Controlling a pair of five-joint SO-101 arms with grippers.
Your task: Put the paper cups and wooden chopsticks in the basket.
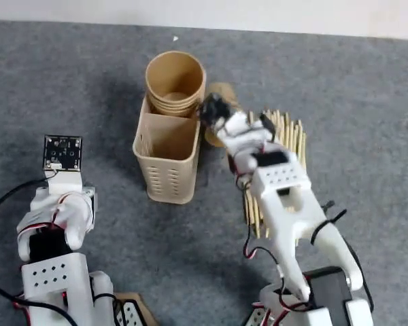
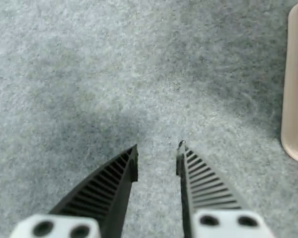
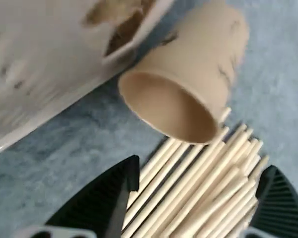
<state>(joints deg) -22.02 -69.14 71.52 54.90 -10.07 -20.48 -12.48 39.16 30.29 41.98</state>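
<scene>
From above, the basket [image 1: 166, 159] stood on the grey tabletop [image 1: 88, 81] with stacked paper cups [image 1: 175, 81] in its far compartment. A single paper cup [image 1: 223, 90] lay just beside it, and wooden chopsticks [image 1: 292, 139] lay under the right arm.

At the left wrist, the left hand [image 2: 156, 158] hung slightly parted over bare tabletop, near the basket.

At the right wrist, the right hand [image 3: 201, 171] was spread wide, straddling the chopsticks, near the single cup's mouth.

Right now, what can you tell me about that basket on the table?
The basket is a tall, beige, plastic-looking box with slotted walls, standing upright on the grey table. A divider splits it in two: the far compartment holds a stack of paper cups, the near one looks empty. A loose cup lies beside it.
</scene>
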